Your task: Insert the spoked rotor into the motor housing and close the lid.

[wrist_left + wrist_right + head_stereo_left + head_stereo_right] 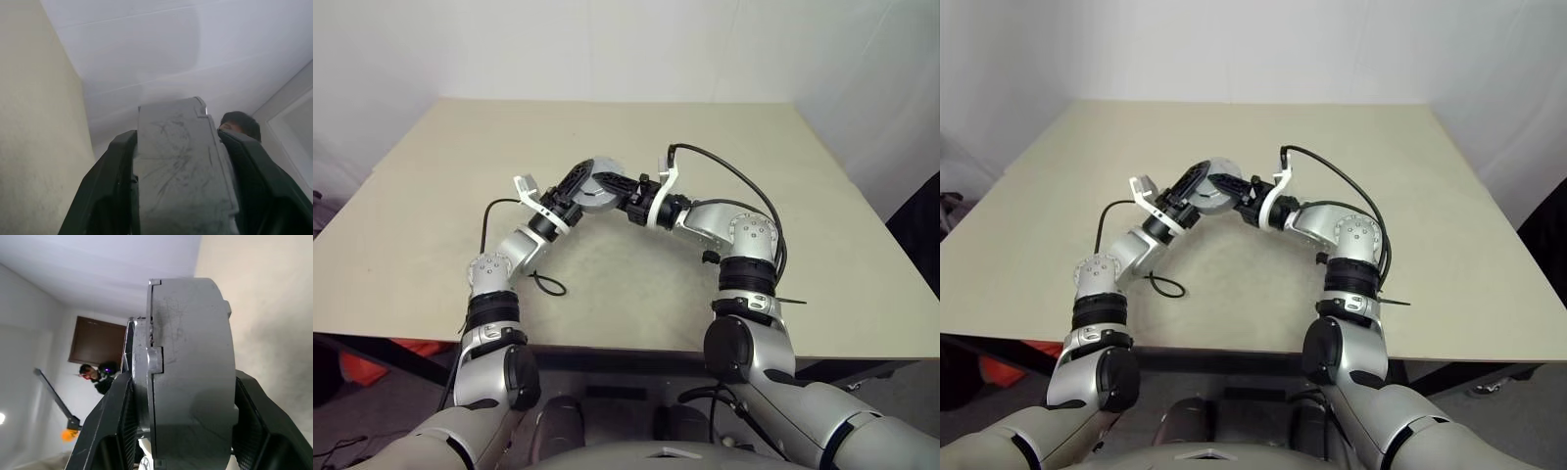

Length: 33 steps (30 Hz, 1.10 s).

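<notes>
Your left gripper and right gripper both clamp the motor housing, fingers pressed against its sides, holding it above the beige table. It is a scuffed, matte grey round drum with the lid seated on one face. Both forearms angle inward, meeting mid-table.

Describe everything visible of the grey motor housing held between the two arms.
The motor housing is a round grey drum of dull, scuffed metal or plastic, with a notched seam around its side. It is held above the beige table, one round face toward the head camera, with the left tool and right tool clamping it from opposite sides.
</notes>
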Tool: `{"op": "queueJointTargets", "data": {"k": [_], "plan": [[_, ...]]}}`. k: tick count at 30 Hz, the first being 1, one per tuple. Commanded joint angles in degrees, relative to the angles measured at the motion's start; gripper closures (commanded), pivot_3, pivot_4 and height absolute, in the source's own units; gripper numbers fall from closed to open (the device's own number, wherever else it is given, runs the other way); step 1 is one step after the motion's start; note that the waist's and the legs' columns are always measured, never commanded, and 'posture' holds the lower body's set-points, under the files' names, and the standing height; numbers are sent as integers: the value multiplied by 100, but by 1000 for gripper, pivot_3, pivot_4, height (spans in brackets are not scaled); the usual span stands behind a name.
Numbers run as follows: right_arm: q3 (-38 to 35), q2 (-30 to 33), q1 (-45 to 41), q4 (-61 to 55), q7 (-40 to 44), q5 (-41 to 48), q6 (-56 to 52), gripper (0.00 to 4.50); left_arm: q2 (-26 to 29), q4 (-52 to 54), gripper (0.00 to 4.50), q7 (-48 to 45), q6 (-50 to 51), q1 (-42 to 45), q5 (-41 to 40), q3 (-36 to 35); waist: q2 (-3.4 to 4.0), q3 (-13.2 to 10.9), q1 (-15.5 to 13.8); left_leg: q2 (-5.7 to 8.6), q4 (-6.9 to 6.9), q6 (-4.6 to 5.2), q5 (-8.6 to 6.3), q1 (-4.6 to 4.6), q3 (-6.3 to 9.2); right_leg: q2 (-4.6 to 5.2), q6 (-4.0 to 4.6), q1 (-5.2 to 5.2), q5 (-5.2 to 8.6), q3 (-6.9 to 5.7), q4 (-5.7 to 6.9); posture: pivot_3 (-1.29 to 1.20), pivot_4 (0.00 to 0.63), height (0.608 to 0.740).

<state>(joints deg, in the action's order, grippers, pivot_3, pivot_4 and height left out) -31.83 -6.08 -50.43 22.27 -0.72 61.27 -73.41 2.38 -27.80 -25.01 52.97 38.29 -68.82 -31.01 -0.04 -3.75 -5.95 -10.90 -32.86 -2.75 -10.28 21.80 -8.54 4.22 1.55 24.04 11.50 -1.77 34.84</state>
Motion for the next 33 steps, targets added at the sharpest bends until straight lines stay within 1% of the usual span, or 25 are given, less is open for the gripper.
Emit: {"op": "queueJointTargets", "data": {"k": [1, 3, 4, 8, 13, 17, 22, 26, 33], "plan": [[64, -48, -94, -356, 217, 201, 326, 2471, 92, 63, 2244, -36, -109, 102, 74, 27, 0, 0, 0, 0, -1, 0, 0, 0, 0, 0, 0, 0, 0, 0, 0, 0, 0, 740], [126, -12, -49, -341, 338, 158, 453, 1727, 97, 62, 2244, -30, -147, 85, 133, 58, 0, 0, -3, -1, -3, 0, 0, 0, 0, 0, 0, 0, 0, 0, 3, 0, 0, 740], [164, 3, -32, -357, 350, 121, 529, 1517, 93, 70, 2244, -34, -164, 68, 160, 77, 0, 0, -4, -1, -5, 0, 0, 0, 0, 0, 0, -2, 0, -1, 4, 0, 0, 740], [392, 51, 15, -518, 336, -146, 966, 168, 70, 131, 2244, -32, -214, -1, 254, 99, -1, 0, -2, -1, -12, 0, 0, 2, 0, 0, -1, -2, -4, 0, 5, 0, 0, 740], [515, 108, 88, -530, 321, -296, 1239, 168, 32, 172, 2244, 95, -454, -53, 434, 92, -1, 0, -4, -1, -14, 0, 0, 1, 0, 0, -1, -4, -5, 0, 6, 0, 0, 740], [608, 183, 145, -376, 278, -570, 1543, 168, 182, -38, 2244, 322, -960, -83, 592, -191, -1, 0, 15, -2, -17, 1, 0, 0, 1, 0, -1, -4, -8, 0, 6, 0, 0, 740], [695, 201, 206, -356, 340, -620, 1587, 168, 417, -224, 2244, 634, -1543, -159, 489, -762, -1, 0, 47, -5, -17, 1, 0, -6, 1, -2, 2, -4, -11, -1, 7, 0, 0, 740], [773, 221, 233, -326, 429, -703, 1623, 168, 774, -308, 2244, 795, -2033, -261, 516, -1220, -6, 1, 32, -4, -18, 1, 0, -1, 3, -1, 2, -4, -11, -2, 5, 0, 0, 740], [850, 234, 241, -233, 480, -749, 1636, 168, 1212, -353, 2244, 1136, -2332, -476, 771, -1359, -17, 4, -6, -4, -23, 1, 0, -2, 7, -1, 1, -11, -11, -5, 6, 0, 0, 740]]}}
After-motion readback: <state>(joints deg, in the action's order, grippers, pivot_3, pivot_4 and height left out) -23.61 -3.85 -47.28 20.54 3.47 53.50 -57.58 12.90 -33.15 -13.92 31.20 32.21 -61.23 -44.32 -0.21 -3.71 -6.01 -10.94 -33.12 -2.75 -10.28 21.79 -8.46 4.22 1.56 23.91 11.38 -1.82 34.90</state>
